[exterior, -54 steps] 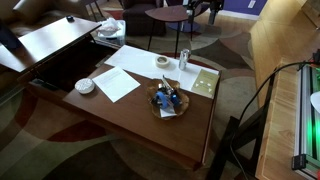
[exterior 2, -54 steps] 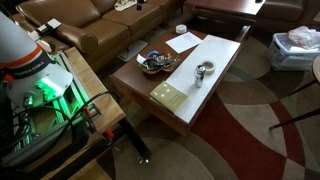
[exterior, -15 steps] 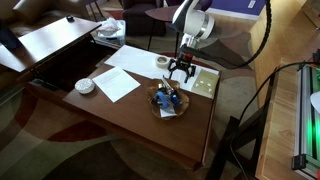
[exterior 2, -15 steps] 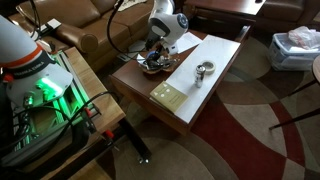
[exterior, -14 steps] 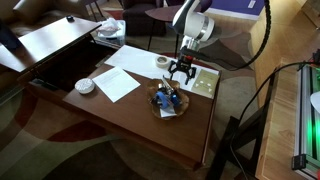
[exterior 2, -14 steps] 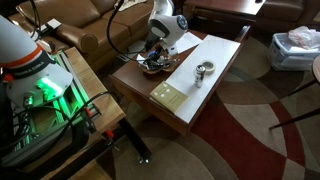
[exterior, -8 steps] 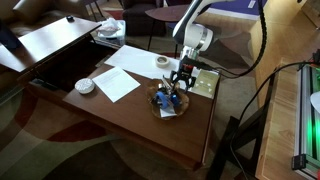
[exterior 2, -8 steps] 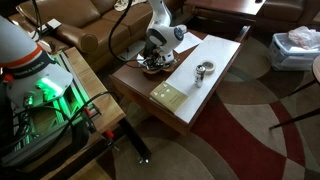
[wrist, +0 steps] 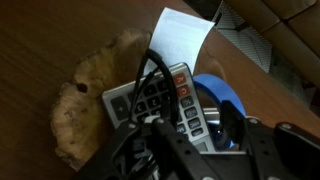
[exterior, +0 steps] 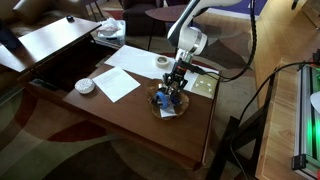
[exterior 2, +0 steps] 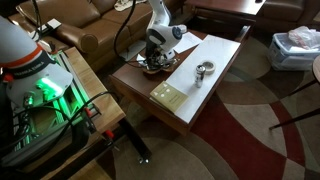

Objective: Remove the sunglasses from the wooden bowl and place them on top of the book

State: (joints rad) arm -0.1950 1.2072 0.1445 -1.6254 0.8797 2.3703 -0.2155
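My gripper (exterior: 173, 90) hangs over one wooden bowl (wrist: 75, 110). One dark, thin-armed sunglasses (wrist: 148, 78), seemingly inside. One pale book (exterior: 205, 82). Jaws about half open.

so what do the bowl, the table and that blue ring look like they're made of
The bowl looks like pale, matte natural wood: mottled tan grain, uneven rim. The table seems dark reddish-brown wood or veneer, with a soft sheen. The blue ring looks smooth, possibly plastic or a tape roll; too blurred to tell.
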